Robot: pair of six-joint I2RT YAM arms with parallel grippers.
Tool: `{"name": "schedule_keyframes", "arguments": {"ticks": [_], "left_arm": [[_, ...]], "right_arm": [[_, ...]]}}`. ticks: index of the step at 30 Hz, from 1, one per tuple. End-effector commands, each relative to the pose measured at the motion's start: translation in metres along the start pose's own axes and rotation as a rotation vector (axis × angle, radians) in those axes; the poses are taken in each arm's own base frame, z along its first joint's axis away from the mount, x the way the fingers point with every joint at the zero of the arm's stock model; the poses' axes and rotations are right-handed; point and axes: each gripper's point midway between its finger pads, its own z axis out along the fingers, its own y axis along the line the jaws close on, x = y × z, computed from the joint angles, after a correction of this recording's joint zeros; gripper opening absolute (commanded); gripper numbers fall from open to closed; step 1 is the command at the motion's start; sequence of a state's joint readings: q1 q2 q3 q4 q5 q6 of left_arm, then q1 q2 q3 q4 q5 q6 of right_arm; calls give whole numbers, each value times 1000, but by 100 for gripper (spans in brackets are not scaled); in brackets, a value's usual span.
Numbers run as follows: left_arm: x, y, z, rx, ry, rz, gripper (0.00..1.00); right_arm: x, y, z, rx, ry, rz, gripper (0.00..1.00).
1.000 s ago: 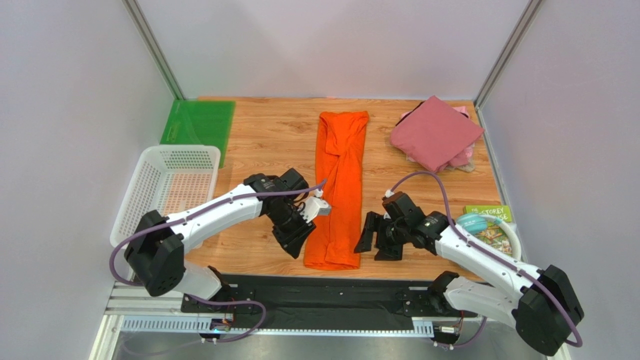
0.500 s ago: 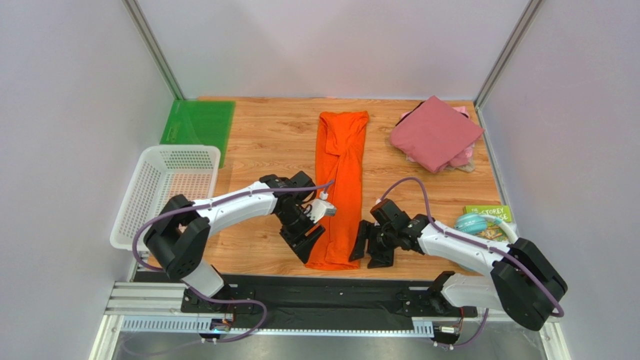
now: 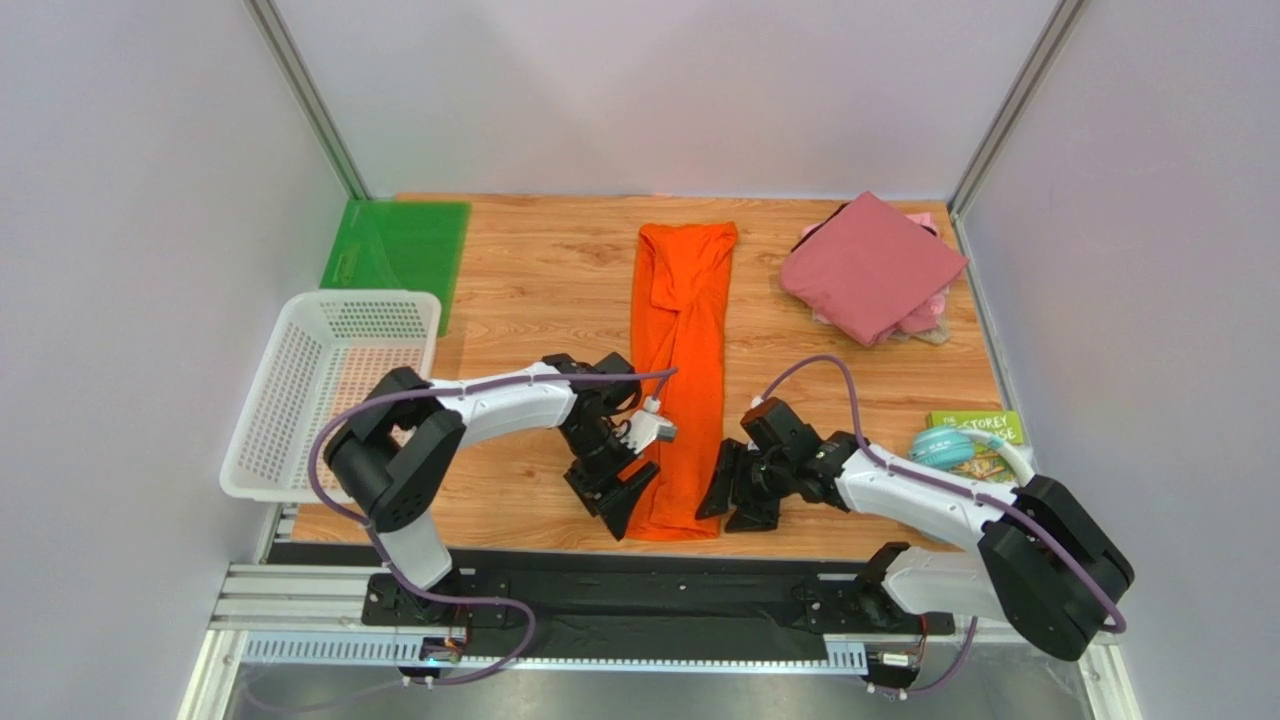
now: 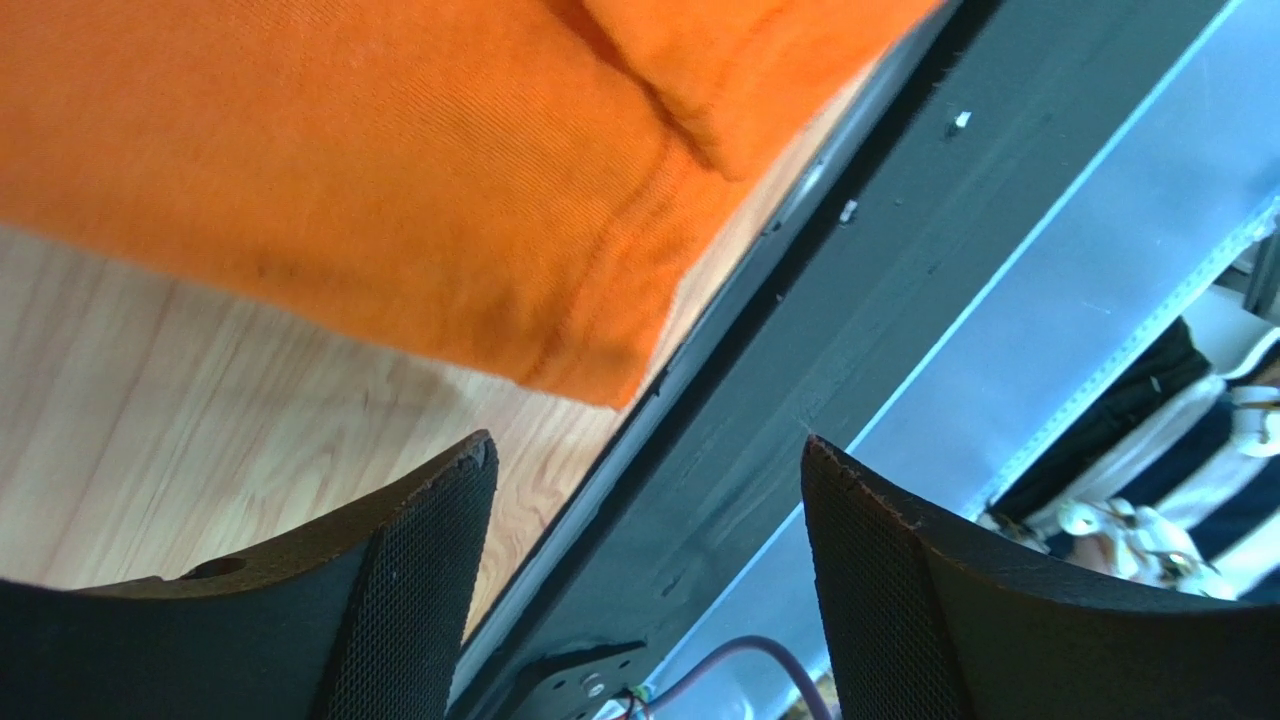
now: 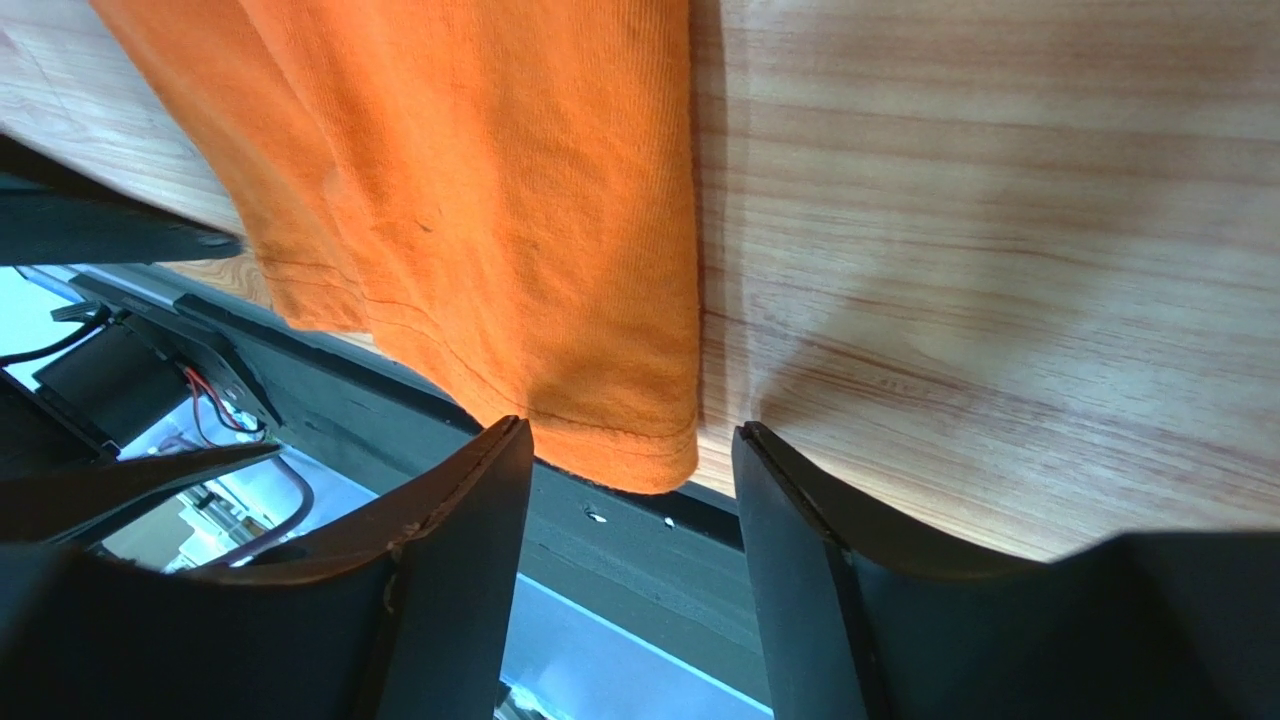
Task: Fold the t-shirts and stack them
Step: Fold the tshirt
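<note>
While the bright orange cloth t-shirt [image 3: 684, 360], folded long, lies on the wooden table [image 3: 526, 270], its near hem is flanked: left gripper [image 3: 628, 495] spread beside one corner; right gripper [image 3: 735, 492] spread around the other; white plastic mesh basket [image 3: 334, 393] well apart.

We see the orange shirt [image 3: 685, 375] folded into a long strip that runs from 12 to 6 o'clock down the middle of the table [image 3: 541, 293]. At its near end, the left gripper [image 3: 619, 495] sits at the strip's 9 o'clock edge and the right gripper [image 3: 736, 491] at its 3 o'clock edge, each with its fingers apart. At 2 o'clock we see the maroon shirt [image 3: 869, 263] lying on the pink shirt [image 3: 927, 317]. The green sheet [image 3: 397, 245] lies at 10 o'clock and the basket [image 3: 334, 393] at 9 o'clock.
</note>
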State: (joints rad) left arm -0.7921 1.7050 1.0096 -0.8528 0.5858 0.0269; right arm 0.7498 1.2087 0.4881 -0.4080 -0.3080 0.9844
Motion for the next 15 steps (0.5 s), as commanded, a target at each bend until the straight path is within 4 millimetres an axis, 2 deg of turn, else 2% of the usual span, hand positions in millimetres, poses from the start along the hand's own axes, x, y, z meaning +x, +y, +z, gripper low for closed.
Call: {"name": "schedule_keyframes", "arguments": {"ticks": [1, 6, 15], "left_arm": [[0, -2, 12, 52, 40, -48, 80], [5, 3, 22, 60, 85, -80, 81], [3, 14, 28, 24, 117, -97, 80]], "right_arm": [[-4, 11, 2, -45, -14, 15, 55], [-5, 12, 6, -47, -9, 12, 54], [-4, 15, 16, -52, 27, 2, 52]]}}
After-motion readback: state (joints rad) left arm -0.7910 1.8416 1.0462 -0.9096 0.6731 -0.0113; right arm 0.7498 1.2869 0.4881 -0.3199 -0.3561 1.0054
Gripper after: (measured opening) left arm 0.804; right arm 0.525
